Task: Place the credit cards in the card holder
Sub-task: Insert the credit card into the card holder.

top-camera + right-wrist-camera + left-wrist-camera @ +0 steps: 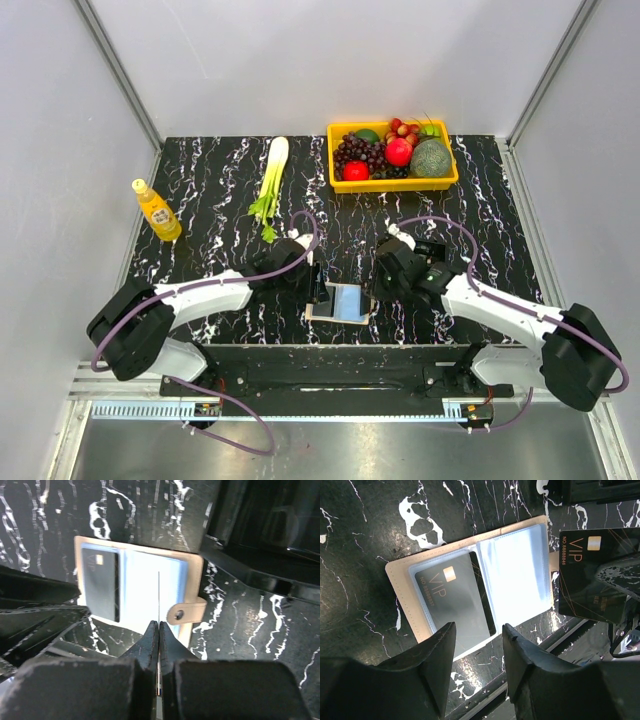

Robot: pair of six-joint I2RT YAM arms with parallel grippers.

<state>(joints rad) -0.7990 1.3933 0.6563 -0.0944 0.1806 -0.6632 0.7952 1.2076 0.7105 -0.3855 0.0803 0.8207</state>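
The beige card holder point(340, 302) lies open near the table's front edge, with its clear sleeves up and its clasp tab point(187, 612) on the right. One black VIP card point(452, 595) sits in its left sleeve and also shows in the right wrist view point(100, 582). My left gripper point(479, 630) is open and empty, just above the holder's near-left edge point(320, 290). My right gripper point(158, 625) is shut on a second black VIP card point(590, 575). It holds this card upright, edge-on point(158, 592), above the holder's right sleeve point(150, 580).
A yellow basket point(395, 184) of fruit stands at the back right. A celery stalk point(272, 180) lies at the back centre. An orange juice bottle point(157, 210) stands at the left. The black front rail point(330, 355) runs just in front of the holder's near side.
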